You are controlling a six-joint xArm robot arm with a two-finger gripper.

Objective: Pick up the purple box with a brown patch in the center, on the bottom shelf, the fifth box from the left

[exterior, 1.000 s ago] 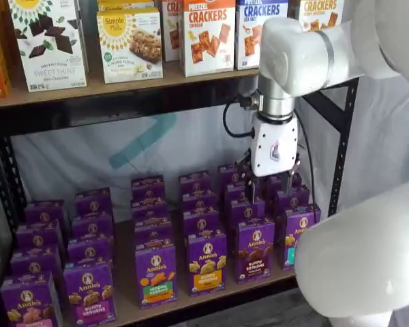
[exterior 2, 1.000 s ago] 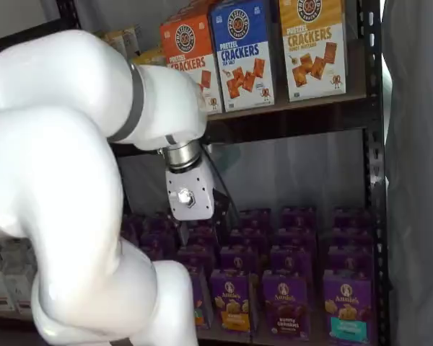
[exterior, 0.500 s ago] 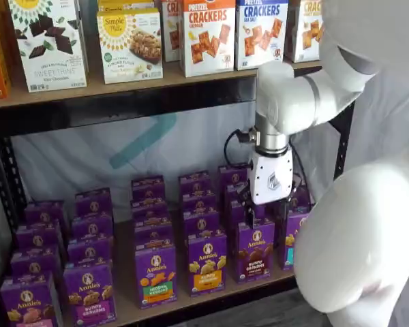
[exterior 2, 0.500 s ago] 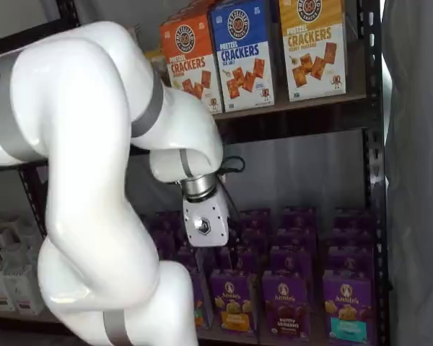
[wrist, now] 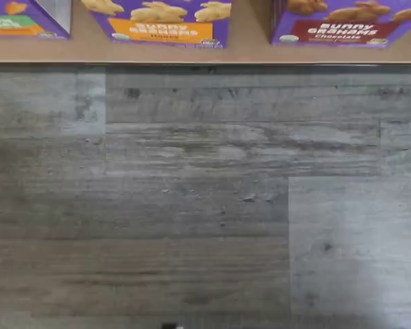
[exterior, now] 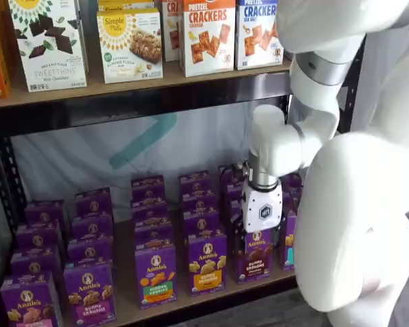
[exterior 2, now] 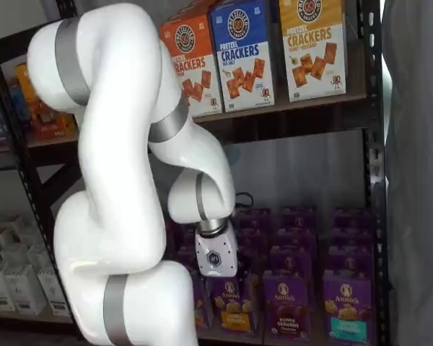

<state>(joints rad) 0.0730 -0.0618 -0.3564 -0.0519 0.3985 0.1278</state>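
The purple box (exterior: 254, 262) with brown bunny cookies and a brown band stands in the front row of the bottom shelf (exterior: 125, 300). It also shows in a shelf view (exterior 2: 286, 306) and in the wrist view (wrist: 346, 20). My gripper (exterior: 258, 238) hangs straight down, low over the floor in front of the shelf. Its white body is in front of the boxes. Its two black fingers (exterior: 238, 235) show apart, so it is open and holds nothing. In a shelf view (exterior 2: 216, 254) only the white body shows plainly.
An orange-band purple box (exterior: 206, 266) and a teal-band one (exterior: 288, 248) flank the task box. Further rows of purple boxes stand behind. Cracker cartons (exterior: 208, 34) line the upper board. A black upright (exterior 2: 379, 180) stands at the right. Grey plank floor (wrist: 205, 199) lies below.
The arm has folded downward. The gripper has dropped nearly straight down, in front of the front row.
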